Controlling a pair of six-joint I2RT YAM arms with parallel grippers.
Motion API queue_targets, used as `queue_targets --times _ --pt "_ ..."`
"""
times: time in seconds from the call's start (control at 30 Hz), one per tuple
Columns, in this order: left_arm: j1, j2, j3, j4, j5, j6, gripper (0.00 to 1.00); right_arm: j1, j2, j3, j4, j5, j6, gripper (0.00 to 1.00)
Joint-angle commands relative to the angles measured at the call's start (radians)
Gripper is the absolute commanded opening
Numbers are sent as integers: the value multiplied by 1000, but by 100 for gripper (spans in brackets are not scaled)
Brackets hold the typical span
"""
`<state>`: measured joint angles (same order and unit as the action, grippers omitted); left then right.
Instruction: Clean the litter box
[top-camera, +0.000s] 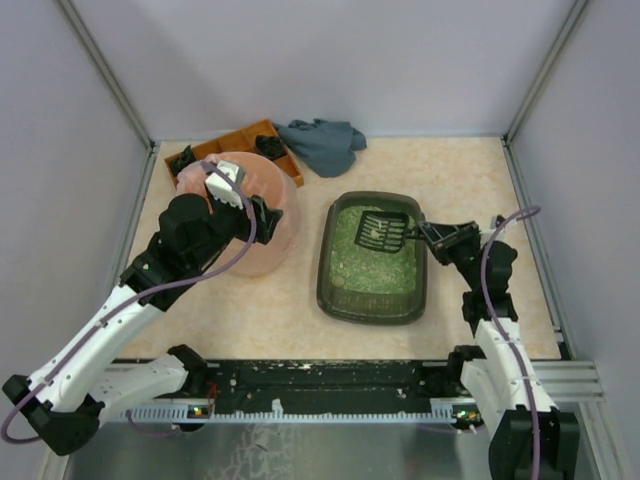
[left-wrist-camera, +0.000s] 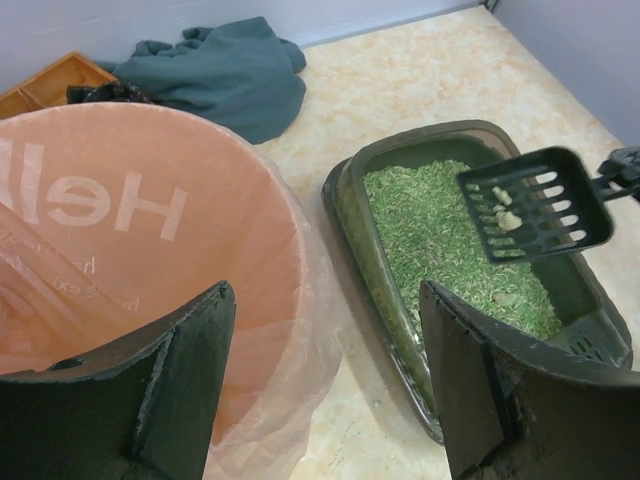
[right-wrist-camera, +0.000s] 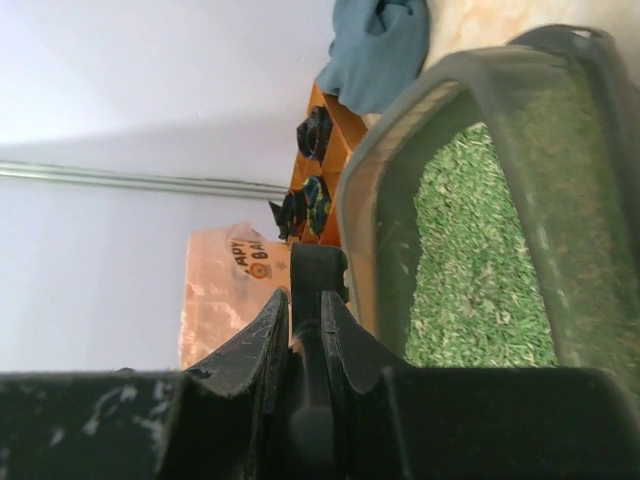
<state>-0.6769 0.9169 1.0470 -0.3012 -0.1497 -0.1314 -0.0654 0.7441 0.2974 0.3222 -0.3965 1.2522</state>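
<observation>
The dark grey-green litter box with pale green granules sits mid-table; it also shows in the left wrist view and the right wrist view. My right gripper is shut on the handle of a black slotted scoop, held above the far end of the box with pale clumps on it. The handle sits between my right fingers. My left gripper is open and empty, its fingers over the rim of the pink-bagged bin.
An orange compartmented tray with dark items stands at the back left. A teal cloth lies beside it at the back. Grey walls close in the table on three sides.
</observation>
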Motion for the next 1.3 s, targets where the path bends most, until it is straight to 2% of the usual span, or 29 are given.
queue_targets --times 0.0,0.13,0.23,0.5,0.73,0.9,1.07,1.13,1.27 --pt "22 41 52 -46 -17 -27 79 21 -34 137 -61 83 -18 0" --pt "33 30 60 -39 -26 -35 79 76 17 283 -104 145 -19 0" --pt "33 -1 60 -30 -40 -26 79 164 108 436 -148 195 -47 0" --pt "33 -164 19 4 -103 -8 79 481 430 856 -195 353 -170 0" --pt "33 -235 24 -53 -137 -13 79 671 720 1167 -217 419 -317 0" --pt "33 -252 23 -73 -146 -10 79 765 870 1327 -247 412 -508 0" --pt "33 -260 17 -81 -151 -6 79 828 1022 1507 -333 326 -803 0" --pt "33 -260 13 -81 -150 -4 79 862 1045 1555 -360 315 -940 0" --pt "33 -260 7 -82 -141 -5 79 931 1052 1597 -391 390 -1145 0"
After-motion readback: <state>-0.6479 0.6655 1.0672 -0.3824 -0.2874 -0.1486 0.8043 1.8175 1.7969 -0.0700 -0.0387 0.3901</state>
